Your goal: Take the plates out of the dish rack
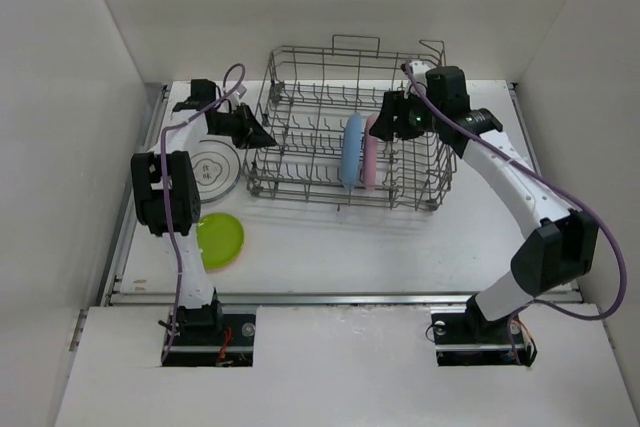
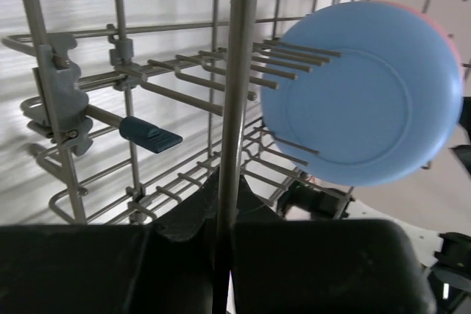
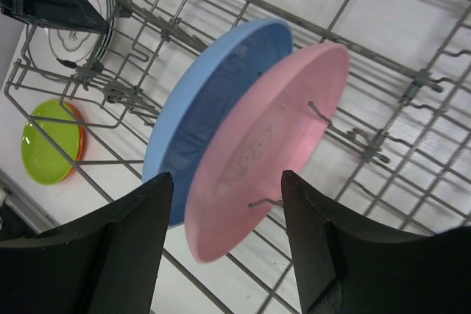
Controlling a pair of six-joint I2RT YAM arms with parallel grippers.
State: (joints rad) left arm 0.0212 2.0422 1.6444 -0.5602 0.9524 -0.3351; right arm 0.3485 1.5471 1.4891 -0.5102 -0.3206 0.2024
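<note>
In grey wire rack (image 1: 345,197): smooth round blue plate (image 1: 351,150) and pink plate (image 1: 370,152), upright on edge, side by side between tines. Spread right gripper (image 3: 228,176) straddling pink rim. Pinched on vertical rack wire: left gripper (image 1: 262,135). On table (image 1: 400,247): white patterned plate (image 1: 215,167), lime plate (image 1: 220,239).

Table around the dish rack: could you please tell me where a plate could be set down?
Bare table runs between the dish rack and the near edge, right of the lime-green plate. Left of the rack is crowded: white patterned plate, left gripper.
</note>
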